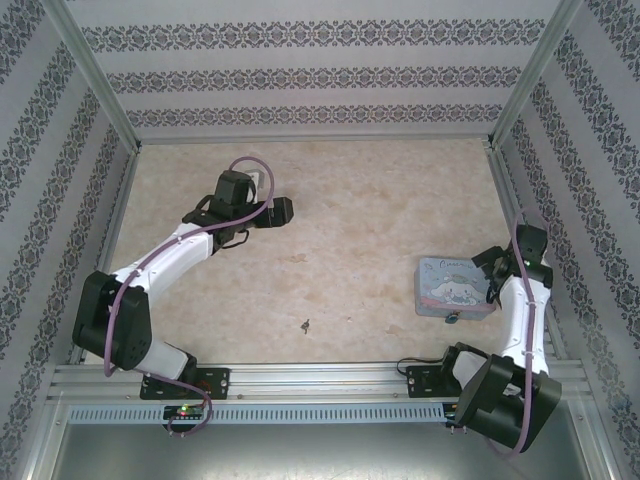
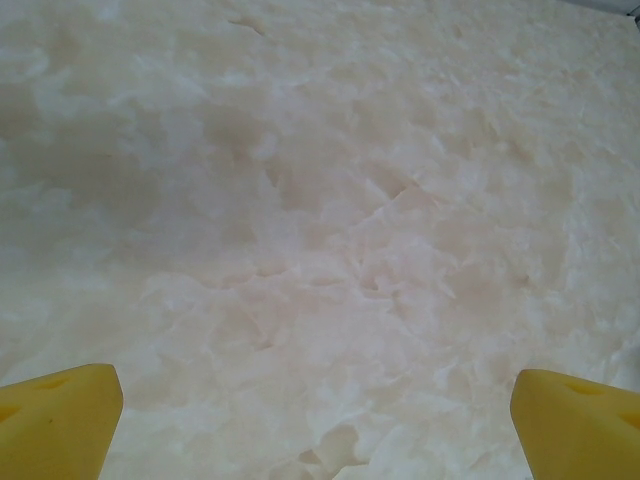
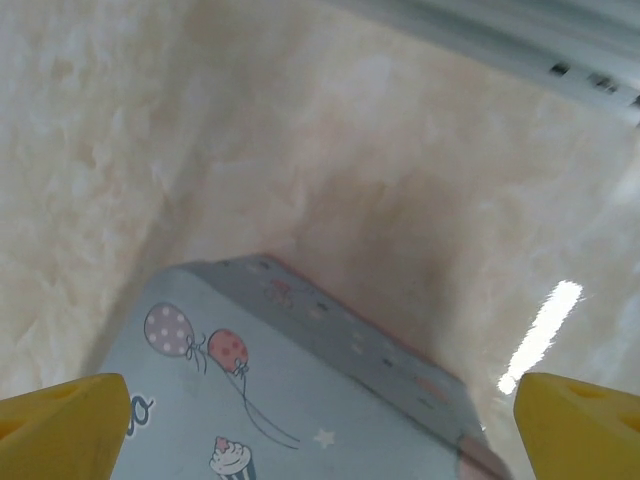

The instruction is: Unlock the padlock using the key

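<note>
- Left tool [image 1: 280, 212] is out over the far-left part of the tabletop [image 1: 380, 200], well apart from everything that matters.
- In the left wrist view its yellow fingertips [image 2: 60, 425] sit in the two bottom corners, spread wide, with just bare marbled surface between them. It's not holding anything.
- Right tool [image 1: 490, 262] hangs over the right end of the pale blue tin [image 1: 450, 285], close to the right wall.
- The right wrist view looks down on the tin lid, with its balloons and a little cupcake. The yellow fingertips [image 3: 65, 425] are wide apart there too, one in each bottom corner, gripping nothing. Can't tell if they touch the lid.
- The padlock [image 1: 452, 320] is a tiny teal blob right at the near edge of the tin, on the side facing the arm bases. It's too small to say whether the shackle is hooked onto the tin or whether it's shut.
- The key [image 1: 305, 325] is a small dark sliver lying alone on the tabletop, roughly centre and towards the near rail [image 1: 320, 375]. It's well apart from the padlock and from both tools.
</note>
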Controlling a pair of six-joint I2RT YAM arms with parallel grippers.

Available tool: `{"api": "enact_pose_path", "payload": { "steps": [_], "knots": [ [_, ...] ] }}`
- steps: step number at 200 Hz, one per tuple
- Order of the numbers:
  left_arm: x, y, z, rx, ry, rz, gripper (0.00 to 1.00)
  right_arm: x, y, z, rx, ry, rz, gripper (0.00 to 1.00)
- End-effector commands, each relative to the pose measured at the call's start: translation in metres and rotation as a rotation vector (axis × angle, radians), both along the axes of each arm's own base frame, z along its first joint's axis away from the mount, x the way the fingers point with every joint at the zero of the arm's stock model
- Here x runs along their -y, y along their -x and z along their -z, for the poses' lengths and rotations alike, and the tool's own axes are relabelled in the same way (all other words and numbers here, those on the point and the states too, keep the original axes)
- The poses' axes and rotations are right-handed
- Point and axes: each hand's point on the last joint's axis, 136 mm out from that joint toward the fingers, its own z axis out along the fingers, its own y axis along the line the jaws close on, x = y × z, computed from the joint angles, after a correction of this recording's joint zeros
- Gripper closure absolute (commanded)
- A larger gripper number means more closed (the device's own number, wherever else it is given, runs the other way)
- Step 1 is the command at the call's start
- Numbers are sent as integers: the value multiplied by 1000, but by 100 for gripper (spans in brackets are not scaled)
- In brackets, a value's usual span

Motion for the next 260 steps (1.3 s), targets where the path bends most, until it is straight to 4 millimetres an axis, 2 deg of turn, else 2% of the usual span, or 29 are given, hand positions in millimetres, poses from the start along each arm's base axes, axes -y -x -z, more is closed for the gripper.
{"api": "enact_pose_path", "payload": {
  "steps": [1, 32, 53, 78, 96, 110, 127, 154, 182, 219, 260],
  "knots": [
    [4, 2, -8, -6, -3, -12, 0, -21, -16, 6, 40, -67, -76, 2],
    [7, 6, -14, 1, 10, -15, 0, -59, -39, 7, 56, -77, -185, 7],
    [8, 8, -16, 5, 19, -24, 0, -100, -55, 5, 78, -93, -261, 8],
    [12, 12, -16, -2, 41, -30, 0, -163, -74, -2, 116, -98, -391, 8],
    [15, 16, -13, -24, 61, -46, 0, -206, -87, -15, 117, -61, -518, 6],
    [17, 21, -10, -45, 84, -60, 0, -222, -92, -24, 100, -14, -587, 4],
    [22, 32, -5, -75, 111, -61, 0, -227, -95, -27, 99, 19, -624, 4],
    [40, 53, 4, -121, 176, -39, 0, -221, -99, -26, 124, 31, -656, 3],
    [73, 73, 10, -166, 266, 8, 0, -218, -103, -23, 148, -18, -708, 4],
    [121, 99, 14, -213, 340, 71, 0, -227, -107, -19, 193, -134, -801, 5],
    [161, 117, 30, -278, 374, 94, 0, -238, -105, -7, 192, -231, -852, 6]
  ]
}}
